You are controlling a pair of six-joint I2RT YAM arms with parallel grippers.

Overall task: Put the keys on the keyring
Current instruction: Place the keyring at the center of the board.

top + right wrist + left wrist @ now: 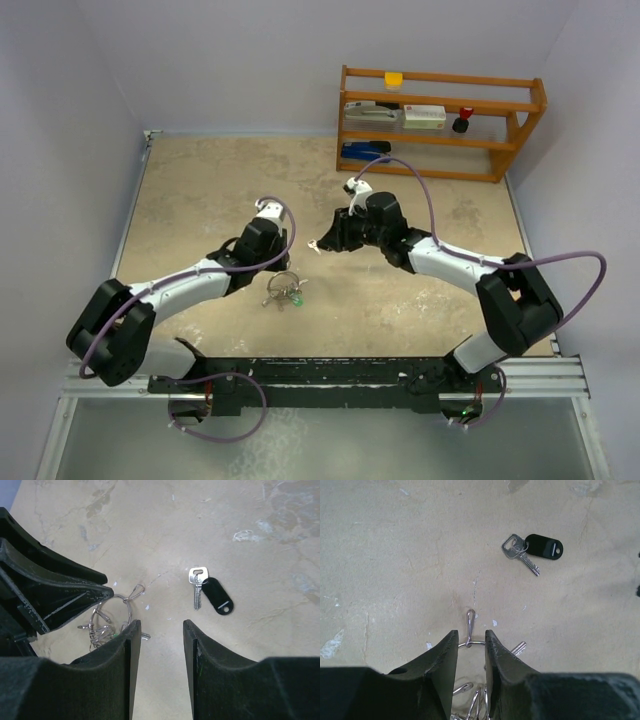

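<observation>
As the keyring [475, 643] is seemingly steadied between the left gripper's [471, 635] narrowed fingers (clamping unclear), the right gripper [161, 625] is held spread, empty.

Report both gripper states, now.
Left gripper: partly open, at the keyring.
Right gripper: open, holding nothing.

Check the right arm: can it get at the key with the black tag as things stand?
Probably yes. The right tool is open, and the key with the black tag lies alone just ahead of it, with nothing between. The left tool, at the keyring, sits off to one side.
</observation>
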